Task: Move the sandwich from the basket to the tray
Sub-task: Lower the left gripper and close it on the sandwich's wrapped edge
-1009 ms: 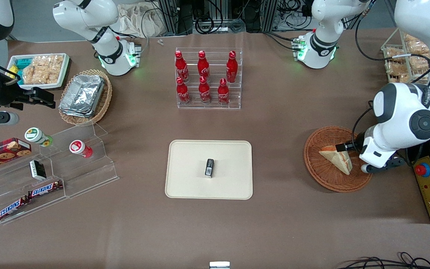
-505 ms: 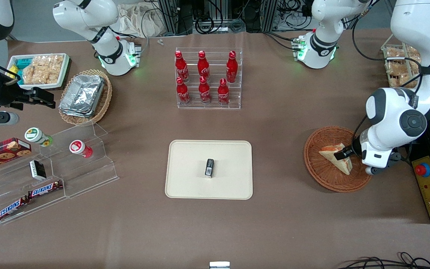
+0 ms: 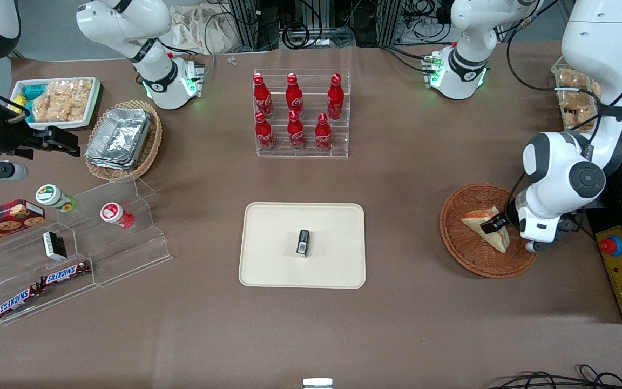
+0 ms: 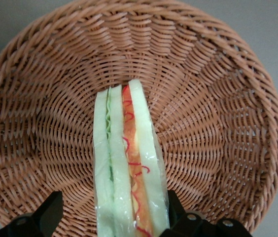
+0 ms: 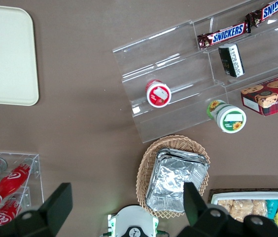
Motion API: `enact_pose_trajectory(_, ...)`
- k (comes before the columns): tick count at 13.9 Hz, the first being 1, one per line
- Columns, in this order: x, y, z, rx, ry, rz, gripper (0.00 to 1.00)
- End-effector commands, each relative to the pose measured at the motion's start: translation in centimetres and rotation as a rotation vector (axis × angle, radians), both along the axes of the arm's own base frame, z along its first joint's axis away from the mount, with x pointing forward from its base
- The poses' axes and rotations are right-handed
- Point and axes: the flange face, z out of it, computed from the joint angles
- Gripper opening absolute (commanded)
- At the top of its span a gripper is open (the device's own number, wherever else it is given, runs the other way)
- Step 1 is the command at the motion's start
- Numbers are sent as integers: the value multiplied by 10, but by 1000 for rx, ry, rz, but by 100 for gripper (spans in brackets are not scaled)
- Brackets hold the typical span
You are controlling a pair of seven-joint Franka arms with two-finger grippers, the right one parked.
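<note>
The gripper (image 4: 114,224) is straddling the wrapped sandwich (image 4: 126,168) in the wicker basket (image 4: 218,123), fingers wide apart on either side, seemingly readying a squeeze.

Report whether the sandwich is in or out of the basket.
In: the sandwich lies on the basket's woven floor, with the gripper open, a finger on each side.

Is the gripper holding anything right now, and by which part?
Nothing is held yet. The gripper is open, its fingers straddling the sandwich near its wide end; the sandwich lies in the basket.
</note>
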Motion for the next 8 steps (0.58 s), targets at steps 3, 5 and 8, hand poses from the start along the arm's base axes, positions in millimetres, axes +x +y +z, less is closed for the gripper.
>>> enact_pose_trajectory(3, -6, -5, 5, 14, -18, 48, 52)
enact_pose_trajectory(5, -7, -9, 11, 22, 12, 41, 34)
enact_pose_trajectory(8, 5, -23, 59, 50, 62, 10, 21)
